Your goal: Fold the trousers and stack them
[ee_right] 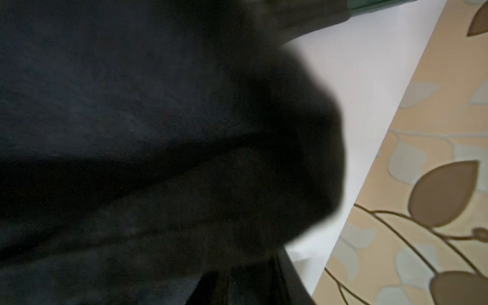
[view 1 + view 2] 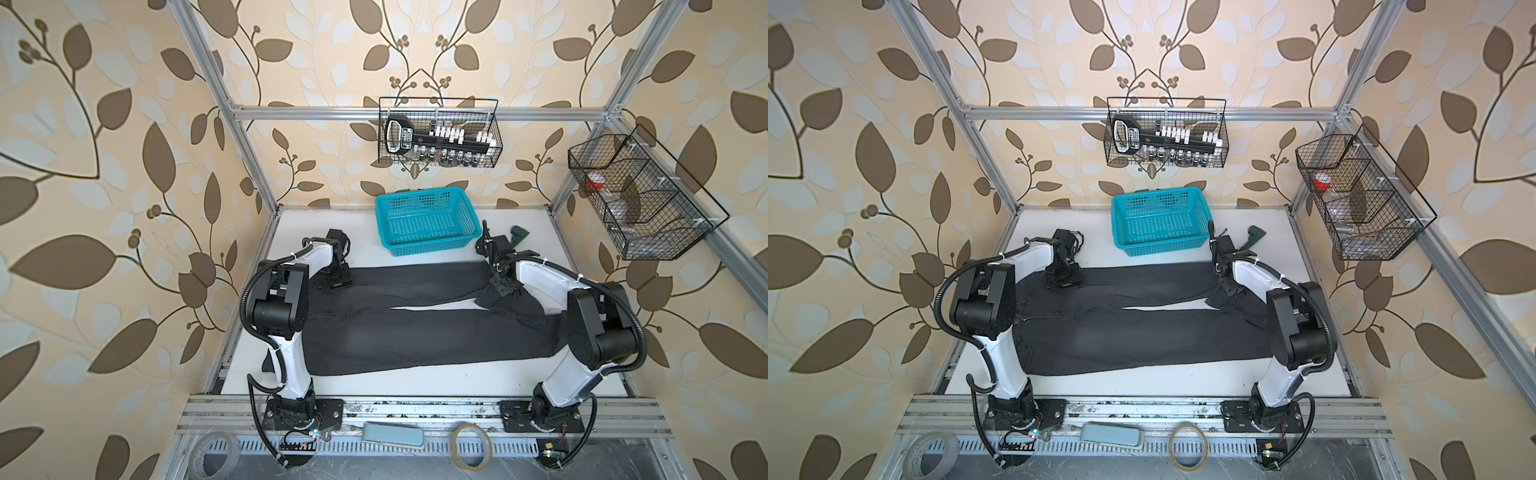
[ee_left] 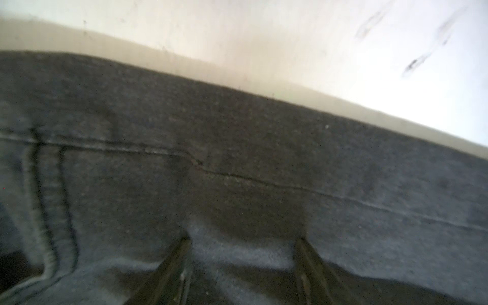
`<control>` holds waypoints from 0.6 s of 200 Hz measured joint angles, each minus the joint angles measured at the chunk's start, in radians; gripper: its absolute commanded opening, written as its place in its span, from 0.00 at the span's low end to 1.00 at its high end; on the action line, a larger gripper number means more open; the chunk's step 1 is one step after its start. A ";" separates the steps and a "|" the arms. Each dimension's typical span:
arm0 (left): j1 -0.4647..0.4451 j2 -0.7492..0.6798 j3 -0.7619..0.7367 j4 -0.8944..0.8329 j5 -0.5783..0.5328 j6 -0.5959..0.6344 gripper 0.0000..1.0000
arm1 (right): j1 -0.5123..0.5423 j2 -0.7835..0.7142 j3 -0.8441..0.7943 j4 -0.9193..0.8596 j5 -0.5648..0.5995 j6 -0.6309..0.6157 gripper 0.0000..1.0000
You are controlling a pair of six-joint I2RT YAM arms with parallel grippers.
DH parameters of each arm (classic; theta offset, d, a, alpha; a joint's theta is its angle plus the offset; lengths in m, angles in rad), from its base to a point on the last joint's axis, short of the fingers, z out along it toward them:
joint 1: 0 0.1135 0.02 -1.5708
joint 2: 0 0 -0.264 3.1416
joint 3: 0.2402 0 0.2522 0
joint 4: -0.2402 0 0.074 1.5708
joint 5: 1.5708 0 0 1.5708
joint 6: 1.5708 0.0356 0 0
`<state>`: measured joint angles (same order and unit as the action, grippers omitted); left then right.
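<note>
The dark charcoal trousers [image 2: 415,332] [image 2: 1142,332] lie flat across the white table, waist to the left and both legs running right. My left gripper [image 2: 334,284] [image 2: 1064,284] rests on their far edge near the waist. In the left wrist view it [image 3: 243,245] stands open, fingertips apart on the denim [image 3: 237,158] beside a stitched seam. My right gripper [image 2: 500,291] [image 2: 1227,291] sits at the far leg's end, where the cloth is bunched and turned over. Dark cloth [image 1: 132,105] fills the right wrist view. Both of its fingers [image 1: 287,277] show at the bottom edge, a little apart.
A teal basket [image 2: 432,243] [image 2: 1163,241] stands at the back middle, just behind the trousers. A dark green object [image 2: 643,237] [image 2: 1256,235] lies at the back right. Wire baskets hang on the frame behind and to the right. Tape rolls [image 2: 471,446] lie on the front rail.
</note>
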<state>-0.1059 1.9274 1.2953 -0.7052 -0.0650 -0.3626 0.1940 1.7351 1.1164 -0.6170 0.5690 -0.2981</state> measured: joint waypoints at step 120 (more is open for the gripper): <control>0.002 0.000 0.015 -0.037 0.014 0.022 0.66 | 0.124 -0.467 -0.222 0.042 -0.317 0.055 0.64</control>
<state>-0.1040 1.9274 1.3102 -0.7425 -0.0505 -0.3405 0.3180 1.2682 0.8948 -0.5751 0.2523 -0.2436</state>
